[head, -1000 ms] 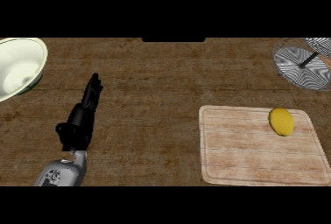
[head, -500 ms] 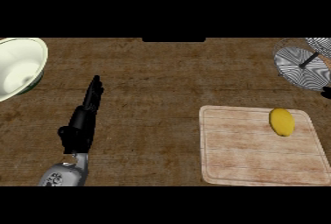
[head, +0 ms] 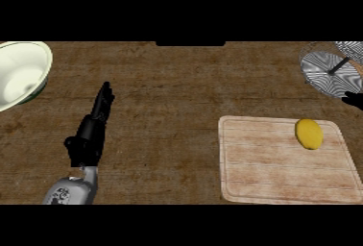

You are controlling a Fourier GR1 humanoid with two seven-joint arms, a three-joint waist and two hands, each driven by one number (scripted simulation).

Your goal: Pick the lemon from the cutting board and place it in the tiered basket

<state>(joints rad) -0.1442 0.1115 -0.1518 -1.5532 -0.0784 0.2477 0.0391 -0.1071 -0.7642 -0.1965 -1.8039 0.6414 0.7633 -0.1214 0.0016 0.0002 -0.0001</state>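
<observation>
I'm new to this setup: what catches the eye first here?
The yellow lemon stands out, lying on the pale cutting board at lower right. At left, the black left hand is open over the brown counter; a wire basket sits top right.

so the whole backdrop is just a brown, mottled, kinda worn-looking countertop [head: 177, 96] filling the view, evenly lit, with a cream bowl [head: 21, 72] poking in at the left edge

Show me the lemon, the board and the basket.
lemon [head: 309, 133]: head view, its middle.
board [head: 262, 166]: head view, bare wood left of the lemon.
basket [head: 322, 77]: head view, mesh of its tier.
</observation>
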